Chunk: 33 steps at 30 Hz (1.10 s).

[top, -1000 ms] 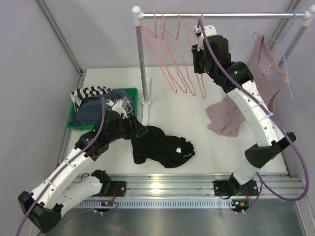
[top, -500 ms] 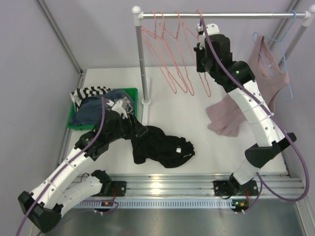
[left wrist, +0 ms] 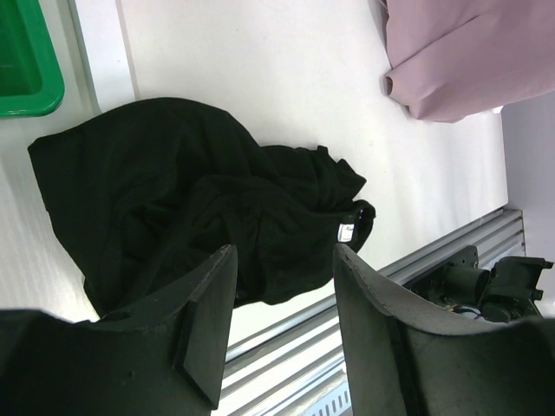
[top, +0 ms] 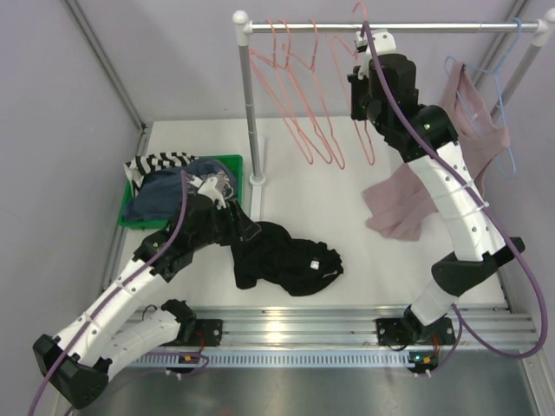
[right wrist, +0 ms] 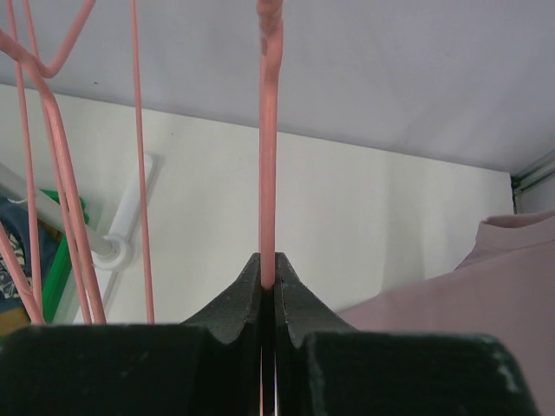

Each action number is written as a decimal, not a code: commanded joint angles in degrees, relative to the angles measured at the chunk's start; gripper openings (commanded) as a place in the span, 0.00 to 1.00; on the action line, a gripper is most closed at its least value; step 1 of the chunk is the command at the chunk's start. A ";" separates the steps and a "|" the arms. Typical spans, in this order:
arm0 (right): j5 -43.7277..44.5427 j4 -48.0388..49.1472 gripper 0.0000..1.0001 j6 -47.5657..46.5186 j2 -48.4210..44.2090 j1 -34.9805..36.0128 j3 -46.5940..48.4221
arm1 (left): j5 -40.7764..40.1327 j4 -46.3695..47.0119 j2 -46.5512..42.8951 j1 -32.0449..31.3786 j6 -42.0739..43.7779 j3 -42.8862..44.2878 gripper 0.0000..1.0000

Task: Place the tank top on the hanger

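Note:
The black tank top [top: 286, 256] lies crumpled on the white table, and also fills the left wrist view [left wrist: 199, 199]. My left gripper [top: 238, 227] hovers at its left edge, open, with nothing between the fingers [left wrist: 282, 295]. Up at the rail, my right gripper [top: 359, 111] is shut on a salmon-pink wire hanger [right wrist: 269, 130]. The wire is pinched between the fingertips [right wrist: 268, 279]. That hanger's hook pokes above the rail [top: 434, 27] in the top view.
Several more pink hangers [top: 295, 95] hang on the rail beside the rack post [top: 249, 104]. A dusty-pink top [top: 473, 113] hangs at the right on a light blue hanger. The top's lower part hangs over the table. A green bin [top: 139, 221] holds clothes at the left.
My right gripper closed on the hanger wire and rose with it, moving slightly right; the hook now sits above the rail. The left arm has not moved.

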 commanded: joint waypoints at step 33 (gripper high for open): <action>-11.99 -1.45 0.00 16.53 -43.99 -0.54 -45.62 | -2.04 4.90 7.31 -4.33 -0.12 -4.26 0.52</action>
